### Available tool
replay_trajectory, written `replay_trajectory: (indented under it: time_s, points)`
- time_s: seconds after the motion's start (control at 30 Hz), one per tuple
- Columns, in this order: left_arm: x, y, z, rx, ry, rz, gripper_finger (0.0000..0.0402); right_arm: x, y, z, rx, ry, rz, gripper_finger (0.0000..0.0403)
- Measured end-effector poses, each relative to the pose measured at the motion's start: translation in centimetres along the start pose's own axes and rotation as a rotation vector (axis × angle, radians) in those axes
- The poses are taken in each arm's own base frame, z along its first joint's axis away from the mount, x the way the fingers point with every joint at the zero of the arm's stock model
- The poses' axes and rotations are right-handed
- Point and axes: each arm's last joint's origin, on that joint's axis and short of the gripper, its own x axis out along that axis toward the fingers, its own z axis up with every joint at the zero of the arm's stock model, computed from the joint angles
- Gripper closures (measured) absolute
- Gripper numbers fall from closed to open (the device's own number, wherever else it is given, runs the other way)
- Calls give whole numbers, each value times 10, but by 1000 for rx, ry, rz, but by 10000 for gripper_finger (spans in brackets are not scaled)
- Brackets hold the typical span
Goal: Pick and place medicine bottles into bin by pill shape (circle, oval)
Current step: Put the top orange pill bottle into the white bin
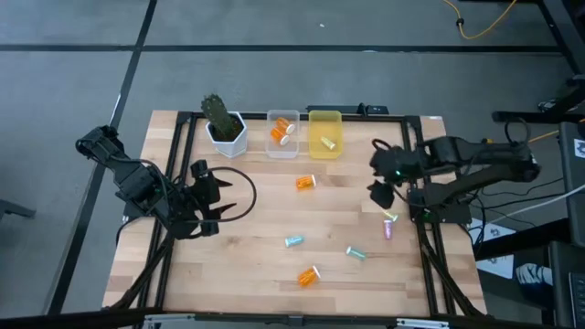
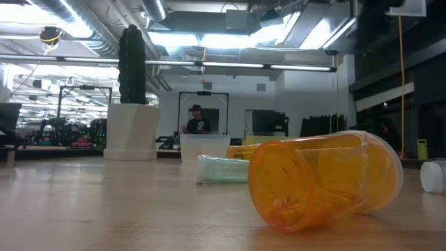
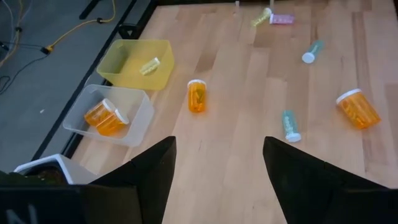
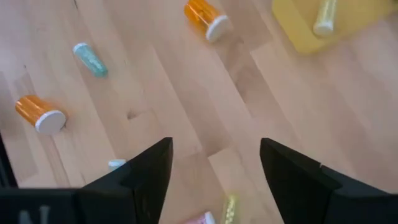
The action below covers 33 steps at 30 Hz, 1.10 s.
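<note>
Several small medicine bottles lie on their sides on the wooden table: an orange one (image 1: 305, 183) near the bins, a teal one (image 1: 293, 241), another teal one (image 1: 356, 251), an orange one (image 1: 309, 275) near the front, and a pale green (image 1: 390, 217) and a purple one (image 1: 388, 230) at the right. A clear bin (image 1: 283, 134) holds two orange bottles; a yellow bin (image 1: 324, 134) holds a pale one. My left gripper (image 1: 222, 196) is open and empty at the table's left. My right gripper (image 1: 377, 175) is open and empty at the right, above the table.
A white hexagonal pot with a cactus (image 1: 224, 125) stands at the far left next to the clear bin. A black frame runs along the table's edges (image 1: 430, 256). Bare wood lies in the middle of the table.
</note>
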Motion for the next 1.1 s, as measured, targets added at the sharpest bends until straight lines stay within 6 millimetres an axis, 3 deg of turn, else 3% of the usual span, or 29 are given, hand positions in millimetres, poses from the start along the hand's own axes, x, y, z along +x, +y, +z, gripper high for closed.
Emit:
replay_trajectory:
  time_s: [0.27,0.4,0.53,0.73,1.1]
  points:
    - [7,2,10,-81,-57,29,166,15,-5,-36,77,-32,43,159]
    - [27,1,25,-104,-75,37,166,23,-6,-44,88,-46,49,159]
    - [63,-3,39,-47,-36,-8,166,30,-7,-47,84,-49,55,159]
    - [134,4,48,83,78,-13,166,31,-7,-48,81,-51,56,159]
    - [248,37,36,-6,265,-116,166,31,-6,-47,55,-56,58,159]
